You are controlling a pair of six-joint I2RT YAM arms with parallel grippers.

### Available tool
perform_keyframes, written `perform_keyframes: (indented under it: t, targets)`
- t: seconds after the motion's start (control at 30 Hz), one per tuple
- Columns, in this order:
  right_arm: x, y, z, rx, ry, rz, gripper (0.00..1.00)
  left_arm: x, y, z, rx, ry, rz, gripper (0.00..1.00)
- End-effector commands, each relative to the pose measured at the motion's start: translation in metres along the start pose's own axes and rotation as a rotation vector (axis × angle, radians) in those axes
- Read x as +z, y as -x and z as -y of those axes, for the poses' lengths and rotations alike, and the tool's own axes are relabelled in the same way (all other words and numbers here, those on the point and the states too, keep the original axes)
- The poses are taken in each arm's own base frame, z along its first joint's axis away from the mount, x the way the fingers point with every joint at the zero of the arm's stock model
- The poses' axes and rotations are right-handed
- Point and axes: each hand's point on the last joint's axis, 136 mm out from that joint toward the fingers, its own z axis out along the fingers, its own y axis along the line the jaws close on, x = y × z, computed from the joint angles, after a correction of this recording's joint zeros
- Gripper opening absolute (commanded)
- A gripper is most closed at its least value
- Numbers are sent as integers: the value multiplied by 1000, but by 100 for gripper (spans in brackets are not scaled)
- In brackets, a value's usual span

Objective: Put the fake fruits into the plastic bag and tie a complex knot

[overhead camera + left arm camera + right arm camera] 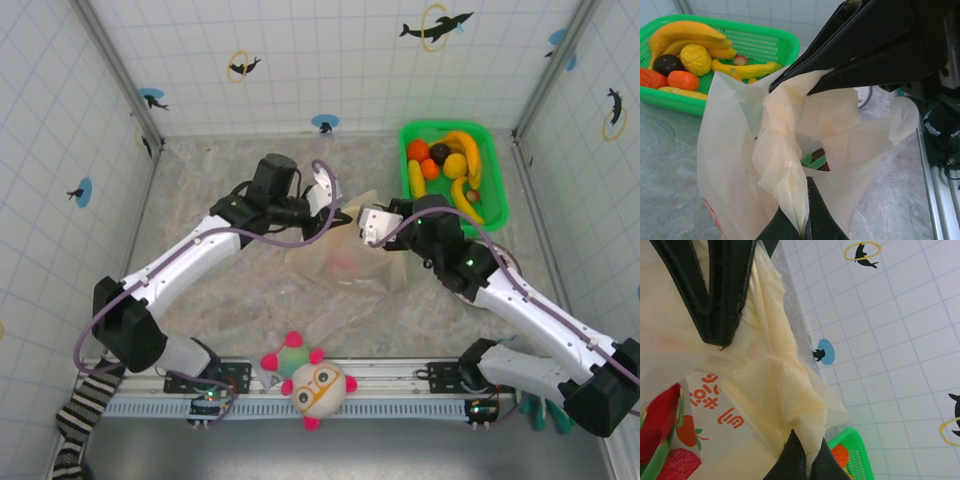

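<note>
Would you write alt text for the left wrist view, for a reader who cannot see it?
The left hand, at the bottom edge, is shut on a bunched strip of the cream plastic bag, while the right hand grips the bag's top from the upper right. Behind, a green basket holds fake fruits on a grey marbled table.

Top camera looks down; wrist cameras sit close, sharing the plastic bag [730, 150].
</note>
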Motion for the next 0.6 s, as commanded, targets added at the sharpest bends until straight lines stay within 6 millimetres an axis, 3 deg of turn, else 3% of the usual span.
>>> perform_keyframes:
  t: [0.0, 0.07, 0.3, 0.33, 0.43, 0.57]
  targets:
    - [-3, -31, 12, -12, -95, -144, 0, -13, 14, 8, -41, -85, 53, 12]
    - [-5, -28, 11, 4, -94, -120, 0, -21, 18, 4, -72, -99, 88, 23]
    - [-8, -15, 4, 25, -65, -34, 0, -49, 35, -18, -26, 6, 169, 43]
    - [-9, -15, 5, 26, -67, -34, 0, -52, 40, -24, -7, 33, 184, 50]
    - [-8, -14, 5, 25, -68, -29, 0, -59, 53, -49, 47, 142, 229, 55]
    - [-8, -11, 5, 24, -60, -16, 0, -53, 67, -79, 150, 226, 250, 56]
